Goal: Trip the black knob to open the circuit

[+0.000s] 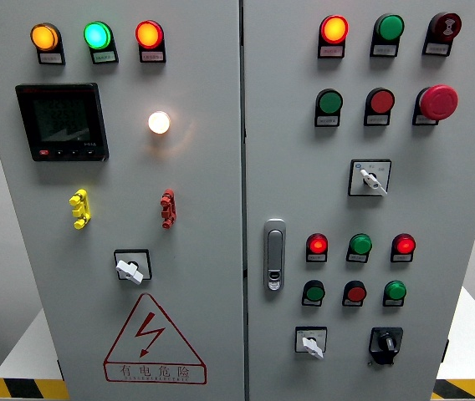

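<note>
Black knob (385,341) sits at the lower right of the right-hand cabinet door (472,209), last in the bottom row, just right of a white-handled selector switch (311,342). Its pointer looks roughly upright.

No robot hand or arm in view, so finger state cannot be told.

Count, right door: three lamps across the top, one lit orange-red (334,29), one green, one dark red. Second row: a green button, a red button, one red mushroom button (438,101). Below that, one white selector switch (370,177). Then three lamps, red, green, red (403,244), only the red ones lit, and under them three small buttons, green, red, green. One metal door latch (274,255) at the left edge of that door.

Count, left door (204,276): three lit lamps on top, orange, green (97,35), red. One black digital meter (61,122). One glowing white lamp (159,123). One yellow terminal (79,208), one red terminal (167,208). One white selector switch (131,268). One red triangular lightning warning sign (153,341).

Selector switches with white handles: three in all.
</note>
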Available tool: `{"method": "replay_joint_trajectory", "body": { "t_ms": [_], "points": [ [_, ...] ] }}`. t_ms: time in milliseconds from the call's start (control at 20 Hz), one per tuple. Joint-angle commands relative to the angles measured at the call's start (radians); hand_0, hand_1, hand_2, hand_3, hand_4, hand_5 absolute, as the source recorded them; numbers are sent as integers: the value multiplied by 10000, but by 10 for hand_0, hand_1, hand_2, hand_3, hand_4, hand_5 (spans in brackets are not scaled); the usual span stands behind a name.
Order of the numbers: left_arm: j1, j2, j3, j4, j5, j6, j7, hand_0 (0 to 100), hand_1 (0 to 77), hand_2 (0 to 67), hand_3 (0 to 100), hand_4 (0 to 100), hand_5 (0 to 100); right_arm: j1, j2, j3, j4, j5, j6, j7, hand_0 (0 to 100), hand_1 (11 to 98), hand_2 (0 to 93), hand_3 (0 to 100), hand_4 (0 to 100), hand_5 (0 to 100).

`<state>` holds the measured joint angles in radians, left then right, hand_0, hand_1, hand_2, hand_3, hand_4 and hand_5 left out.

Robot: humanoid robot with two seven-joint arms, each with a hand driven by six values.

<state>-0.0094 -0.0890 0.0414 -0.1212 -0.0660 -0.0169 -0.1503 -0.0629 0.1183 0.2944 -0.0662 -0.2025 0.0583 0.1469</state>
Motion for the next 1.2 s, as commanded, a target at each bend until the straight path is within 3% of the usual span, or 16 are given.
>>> {"method": "replay_joint_trajectory", "body": {
  "t_ms": [0, 250, 350, 450, 550, 700, 800, 950, 1150],
  "points": [
    [-13, -15, 0, 0, 0, 0, 0, 0, 30, 129, 213, 66, 15, 0, -1, 1, 2, 0, 0, 4, 767, 376, 0, 133, 72, 162],
    [2, 0, 0, 0, 0, 0, 0, 0, 29, 129, 213, 66, 15, 15, -1, 62, 18, -60, -15, -27, 766, 376, 0, 134, 71, 161],
    [-13, -15, 0, 0, 0, 0, 0, 0, 29, 129, 213, 66, 15, 122, 14, 733, 33, -290, 0, -42, 765, 377, 0, 134, 71, 161],
    [-13, 0, 0, 0, 0, 0, 0, 0, 29, 129, 213, 66, 15, 153, -1, 1790, 33, -1373, 0, -103, 764, 378, 0, 135, 71, 161],
    [2, -15, 0, 0, 0, 0, 0, 0, 29, 129, 213, 66, 15, 138, 14, 3214, 64, -2906, 46, -409, 760, 381, 0, 141, 74, 162],
    [-13, -15, 0, 0, 0, 0, 0, 0, 29, 129, 213, 66, 15, 122, 14, 4830, 33, -4537, 459, -732, 758, 383, 0, 142, 74, 162],
    [2, -15, 0, 0, 0, 0, 0, 0, 29, 129, 213, 66, 15, 153, 14, 4696, -348, -4525, 537, -794, 757, 383, 0, 142, 74, 162],
    [-13, 0, 0, 0, 0, 0, 0, 0, 29, 129, 214, 66, 15, 276, -1, 4664, -610, -4479, 996, -779, 757, 383, 0, 142, 73, 162],
    [-13, 0, 0, 0, 0, 0, 0, 0, 29, 129, 214, 66, 15, 322, -1, 4679, -796, -4479, 1105, -748, 759, 381, 0, 139, 73, 161]
  ]
}}
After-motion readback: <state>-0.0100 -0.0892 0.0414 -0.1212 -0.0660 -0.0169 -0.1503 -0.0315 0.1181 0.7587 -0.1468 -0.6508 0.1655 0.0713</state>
